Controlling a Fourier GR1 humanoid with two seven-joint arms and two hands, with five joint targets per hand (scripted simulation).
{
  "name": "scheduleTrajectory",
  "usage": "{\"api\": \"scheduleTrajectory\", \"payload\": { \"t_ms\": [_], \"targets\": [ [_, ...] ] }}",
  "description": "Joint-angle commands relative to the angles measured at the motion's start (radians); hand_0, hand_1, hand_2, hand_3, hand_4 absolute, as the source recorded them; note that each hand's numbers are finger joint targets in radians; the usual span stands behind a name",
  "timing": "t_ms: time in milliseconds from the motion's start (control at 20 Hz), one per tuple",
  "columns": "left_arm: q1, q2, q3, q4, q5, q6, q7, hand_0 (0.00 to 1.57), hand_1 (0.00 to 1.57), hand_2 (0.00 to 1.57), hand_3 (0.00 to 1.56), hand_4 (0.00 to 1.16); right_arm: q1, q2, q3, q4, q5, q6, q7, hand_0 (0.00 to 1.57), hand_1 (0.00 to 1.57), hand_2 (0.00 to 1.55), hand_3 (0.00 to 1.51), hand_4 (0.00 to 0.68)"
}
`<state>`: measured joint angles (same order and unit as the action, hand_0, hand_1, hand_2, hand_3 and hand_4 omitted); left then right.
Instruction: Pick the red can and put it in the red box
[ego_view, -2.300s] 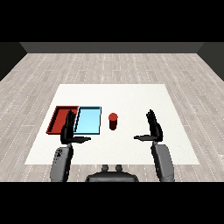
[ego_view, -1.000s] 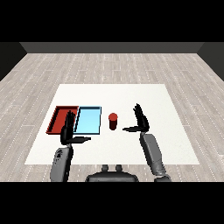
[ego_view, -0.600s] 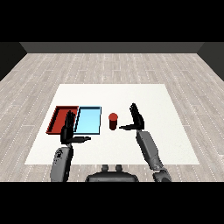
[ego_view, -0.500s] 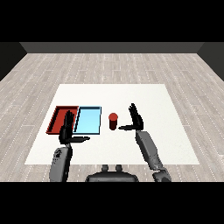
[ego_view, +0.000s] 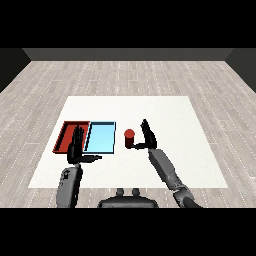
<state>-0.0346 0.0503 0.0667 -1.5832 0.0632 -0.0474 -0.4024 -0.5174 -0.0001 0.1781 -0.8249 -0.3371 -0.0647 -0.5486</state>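
The red can (ego_view: 129, 138) stands upright on the white bench (ego_view: 165, 110), just right of the light blue tray (ego_view: 100, 137) and well apart from the red tray (ego_view: 66, 136), which lies left of the blue one. The right robot hand (ego_view: 147, 136) sits just beside the can on its right, fingers straight and spread, thumb reaching toward the can's lower side; whether it touches is unclear. The left robot hand (ego_view: 77, 148) hovers with straight, spread fingers in front of the trays, holding nothing. The can looks small, stiff and probably light, with a smooth round wall that may slip or tip; curling round its middle seems the safest hold
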Motion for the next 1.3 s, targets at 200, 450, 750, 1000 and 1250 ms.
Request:
{"api": "scheduleTrajectory", "payload": {
  "t_ms": [200,450,750,1000,1250],
  "targets": [
    [-0.042,-0.03,-0.02,0.073,-0.022,0.023,-0.041,0.0,0.0,0.0,0.0,0.0,0.055,-0.014,0.025,0.045,-0.002,0.023,-0.088,0.0,0.0,0.0,0.0,0.0],
    [-0.013,0.003,0.001,-0.054,0.019,0.008,0.061,0.0,0.0,0.0,0.0,0.0,-0.085,0.0,0.158,0.15,-0.184,-0.073,-0.081,0.0,0.0,0.0,0.0,0.0],
    [0.028,-0.017,-0.022,0.003,0.001,-0.012,-0.042,0.0,0.0,0.0,0.0,0.0,-0.14,0.0,0.283,0.225,-0.333,-0.118,-0.152,0.0,0.0,0.0,0.0,0.0],
    [0.019,0.047,0.028,0.009,0.04,-0.071,-0.028,0.0,0.0,0.0,0.0,0.0,-0.156,0.0,0.276,0.356,-0.35,-0.037,-0.237,0.0,0.0,0.0,0.0,0.0],
    [0.059,-0.015,-0.022,-0.066,0.002,0.002,0.013,0.0,0.0,0.0,0.0,0.0,-0.222,0.0,0.271,0.33,-0.392,-0.05,-0.17,0.0,0.0,0.0,0.0,0.0]
  ]
}}
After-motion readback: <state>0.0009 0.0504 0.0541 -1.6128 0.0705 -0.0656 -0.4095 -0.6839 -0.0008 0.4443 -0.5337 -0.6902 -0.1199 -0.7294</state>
